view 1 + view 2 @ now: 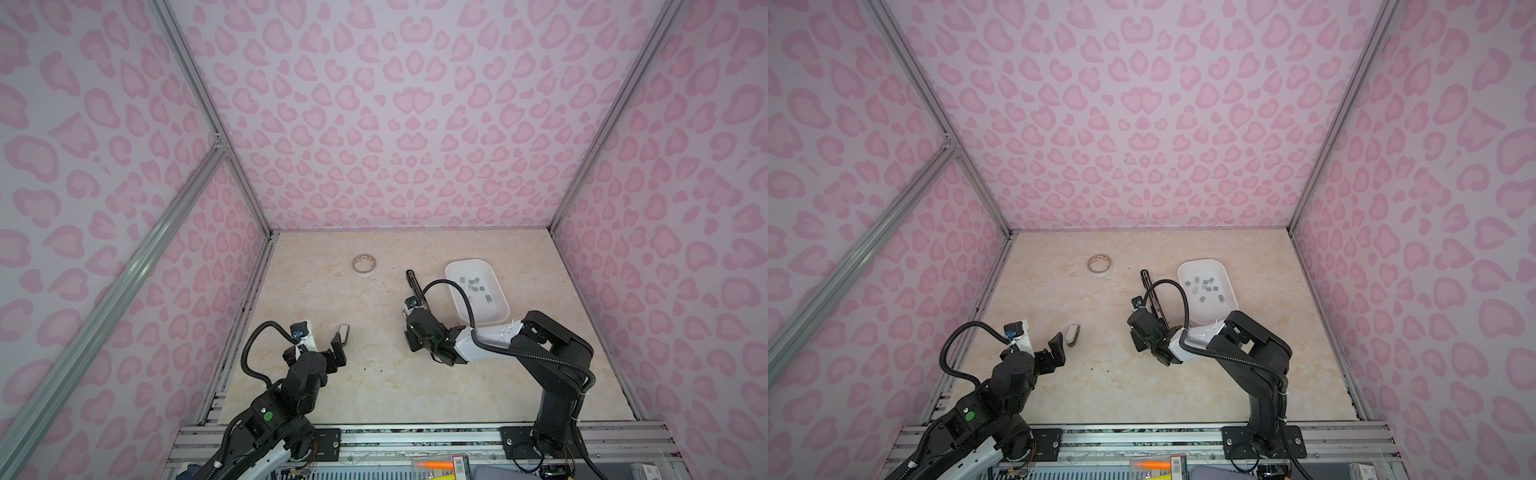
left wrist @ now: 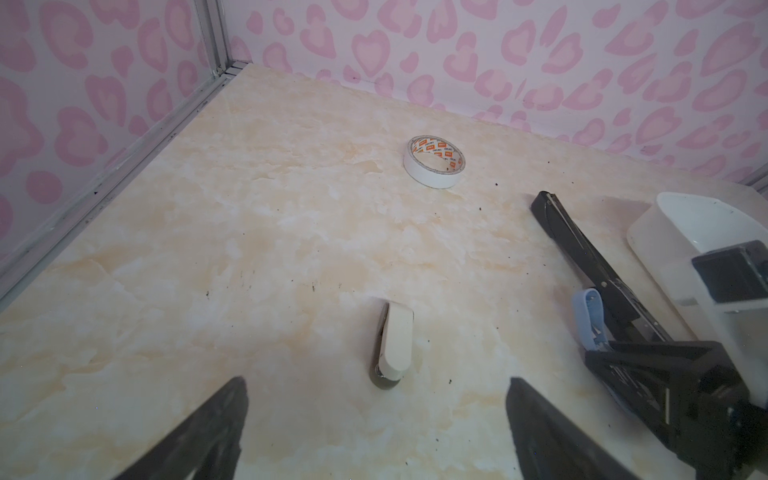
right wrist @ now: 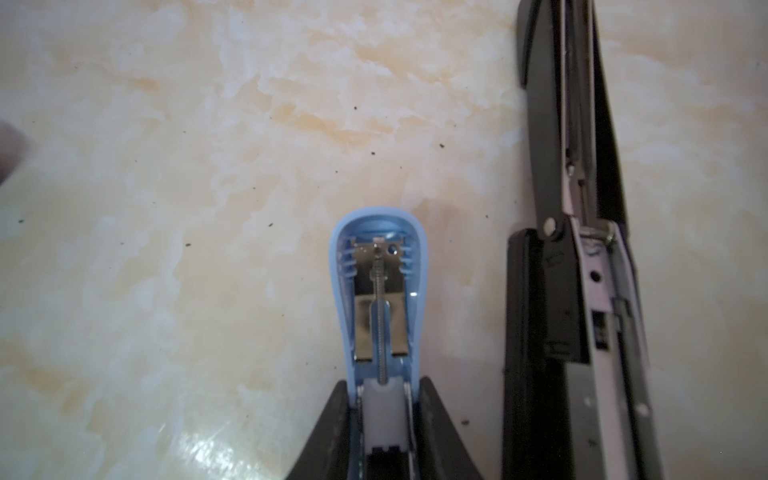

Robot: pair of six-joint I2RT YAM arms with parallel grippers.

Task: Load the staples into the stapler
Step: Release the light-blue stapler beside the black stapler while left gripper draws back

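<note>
While the right gripper (image 3: 383, 384) sits low over the marbled table (image 1: 374, 386), its two dark fingers (image 3: 440, 428) are pressed against both sides of the blue stapler (image 3: 380, 299); a pinch on the body, as far as the right wrist view shows. Blue stapler is hinged open; its lid lies back on the table, inside up, with a spring rod and a bright metal plate exposed.

Black stapler (image 3: 569, 166) lies just beside the blue one, roughly parallel to it; it is also unfolded, stretched out long and flat, hinge pin near mid-length; in both top views it runs away from the right gripper toward the back wall.

Staples (image 1: 476, 286): small grey strips scattered loose in the white tray (image 1: 492, 313); the tray sits right of the black stapler, close to it; whether they touch I cannot tell; the right forearm crosses above the tray's near corner.

Left gripper (image 1: 337, 351): jaws spread wide, nothing between them; it hangs above the table at near left, tips pointing at a small white stapler (image 1: 344, 332) just beyond them, apart from it. White stapler looks closed and tipped on its side, metal base showing along one edge.

Roll of white tape (image 1: 364, 264) lies flat toward the back, well apart from both arms.
</note>
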